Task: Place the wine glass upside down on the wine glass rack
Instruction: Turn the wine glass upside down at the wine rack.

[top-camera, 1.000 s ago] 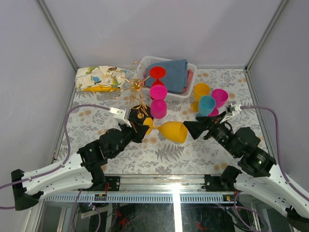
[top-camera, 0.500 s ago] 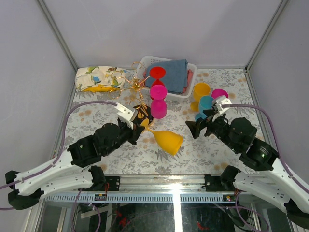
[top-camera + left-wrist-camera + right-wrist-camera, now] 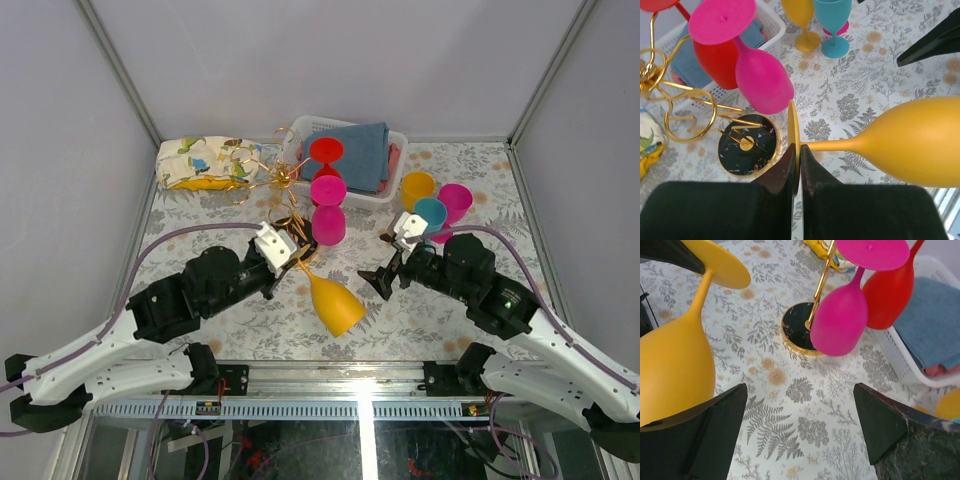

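My left gripper point(image 3: 293, 262) point(image 3: 796, 159) is shut on the round foot of a yellow wine glass point(image 3: 333, 302) point(image 3: 912, 141), held bowl-down and tilted toward the near right, above the table. The gold wire wine glass rack point(image 3: 282, 180) stands just behind it; its dark gold-rimmed base point(image 3: 747, 144) point(image 3: 799, 335) lies left of the glass foot. A pink glass point(image 3: 328, 208) point(image 3: 760, 75) and a red glass point(image 3: 325, 153) point(image 3: 888, 287) hang upside down on the rack. My right gripper point(image 3: 384, 279) point(image 3: 800, 427) is open and empty, just right of the yellow bowl point(image 3: 672, 372).
A white basket point(image 3: 392, 170) with a blue cloth stands behind the rack. Yellow point(image 3: 415, 190), teal point(image 3: 430, 215) and pink point(image 3: 456, 200) glasses stand upright at the far right. A patterned cloth bundle point(image 3: 205, 163) lies at the far left.
My left gripper has swung the yellow glass from lying sideways to bowl-down and moved its bowl away from the rack. My right gripper has stayed open, moving slightly left and down.
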